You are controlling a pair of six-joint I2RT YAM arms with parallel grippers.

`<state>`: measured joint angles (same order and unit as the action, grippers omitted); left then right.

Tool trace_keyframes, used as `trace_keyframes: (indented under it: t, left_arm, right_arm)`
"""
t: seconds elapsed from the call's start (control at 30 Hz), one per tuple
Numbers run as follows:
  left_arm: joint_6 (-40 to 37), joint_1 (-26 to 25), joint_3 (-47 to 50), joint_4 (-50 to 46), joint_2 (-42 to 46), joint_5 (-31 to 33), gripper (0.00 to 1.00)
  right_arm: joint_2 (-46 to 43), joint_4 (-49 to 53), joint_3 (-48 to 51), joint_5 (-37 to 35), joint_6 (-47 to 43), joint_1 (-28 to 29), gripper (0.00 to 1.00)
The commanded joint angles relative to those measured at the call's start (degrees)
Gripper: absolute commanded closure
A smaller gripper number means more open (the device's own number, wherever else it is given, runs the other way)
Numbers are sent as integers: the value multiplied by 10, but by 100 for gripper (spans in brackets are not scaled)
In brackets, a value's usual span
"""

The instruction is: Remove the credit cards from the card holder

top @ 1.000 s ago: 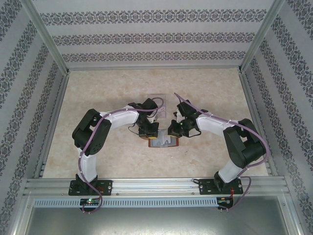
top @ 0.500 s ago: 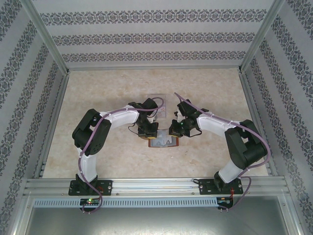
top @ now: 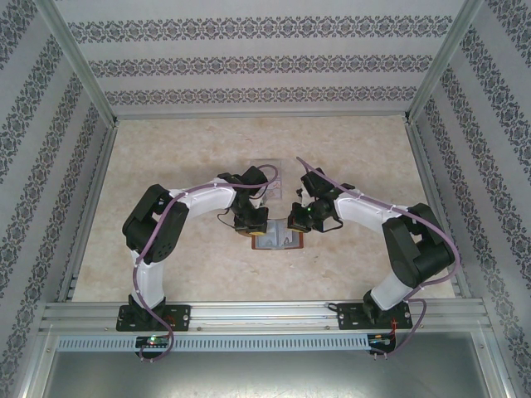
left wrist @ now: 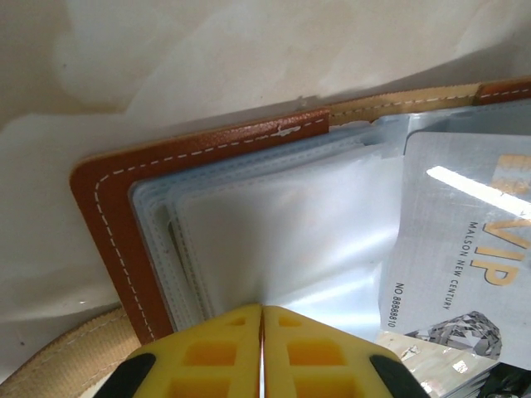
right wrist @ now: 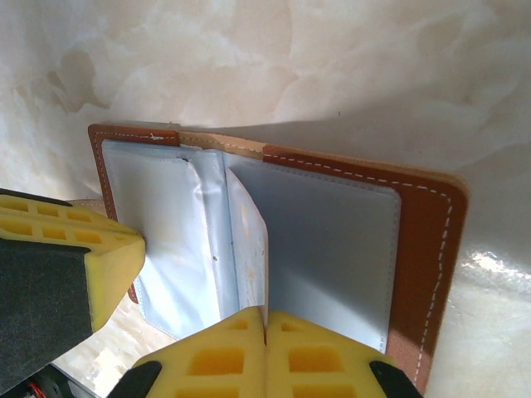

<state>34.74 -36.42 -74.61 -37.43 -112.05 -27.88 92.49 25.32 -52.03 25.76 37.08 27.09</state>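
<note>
The card holder (top: 278, 241) lies open on the table between both arms, its brown leather (left wrist: 104, 224) and blue-grey pockets (right wrist: 332, 249) facing up. My left gripper (left wrist: 262, 308) is shut on a clear plastic sleeve (left wrist: 274, 232) of the left half. A whitish credit card (left wrist: 465, 240) with gold VIP lettering shows beside that sleeve. My right gripper (right wrist: 266, 311) is shut on this thin whitish credit card (right wrist: 250, 240), which stands on edge near the fold. Seen from above, the left gripper (top: 253, 228) and right gripper (top: 296, 224) sit at the wallet's two ends.
A clear rectangular tray (top: 267, 166) lies just beyond the grippers. The left gripper's yellow finger (right wrist: 83, 249) is close on the left in the right wrist view. A tan strap (left wrist: 58, 356) trails from the wallet. Patterned walls and metal rails enclose the marble-look table (top: 166, 149).
The right gripper has edged slightly to the right. The wallet and the left arm stay where they were.
</note>
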Motion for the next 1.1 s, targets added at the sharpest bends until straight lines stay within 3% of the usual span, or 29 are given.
trace_keyframes:
  t: [0.0, 0.6, 0.87, 1.07]
  left_arm:
    - [0, -8, -14, -22, 12, 1, 89]
    - [11, 0, 1, -3, 61, 26, 85]
    - [25, 25, 47, 28, 96, 38, 85]
    - [27, 35, 71, 42, 106, 39, 85]
  right_arm:
    - [-14, 25, -10, -22, -7, -6, 93]
    - [-40, 42, -28, -12, -24, -6, 95]
    - [-38, 90, -60, 5, -204, 2, 98]
    - [-32, 161, -106, -56, -312, 8, 99]
